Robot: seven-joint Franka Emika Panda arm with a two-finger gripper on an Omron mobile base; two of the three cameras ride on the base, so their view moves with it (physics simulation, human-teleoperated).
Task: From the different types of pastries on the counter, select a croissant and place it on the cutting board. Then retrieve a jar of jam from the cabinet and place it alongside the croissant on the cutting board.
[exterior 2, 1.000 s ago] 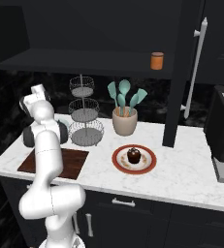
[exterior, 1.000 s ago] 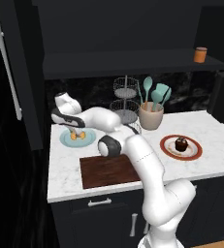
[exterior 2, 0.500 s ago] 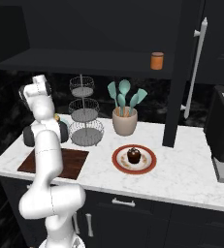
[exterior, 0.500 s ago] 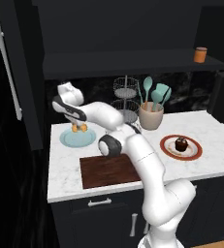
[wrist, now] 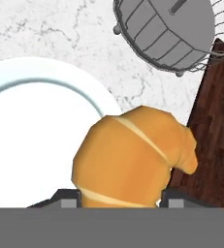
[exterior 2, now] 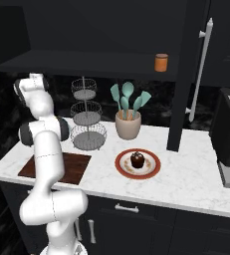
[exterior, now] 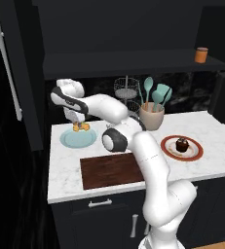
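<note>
The tool (exterior: 79, 125) has lifted the croissant (exterior: 80, 127) off the plate (exterior: 78, 138).

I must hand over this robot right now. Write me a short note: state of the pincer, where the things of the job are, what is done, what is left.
Pincer: shut on the croissant, held in the air above the light blue plate.
Cutting board: bare, at the front of the counter, next to the plate.
Jar of jam: on the dark shelf of the cabinet, upper right in the left base view.
Chocolate cake: on its orange-rimmed plate, not part of the job.
Done: croissant picked up.
Left: set the croissant on the board, then fetch the jar and put it beside the croissant.
</note>
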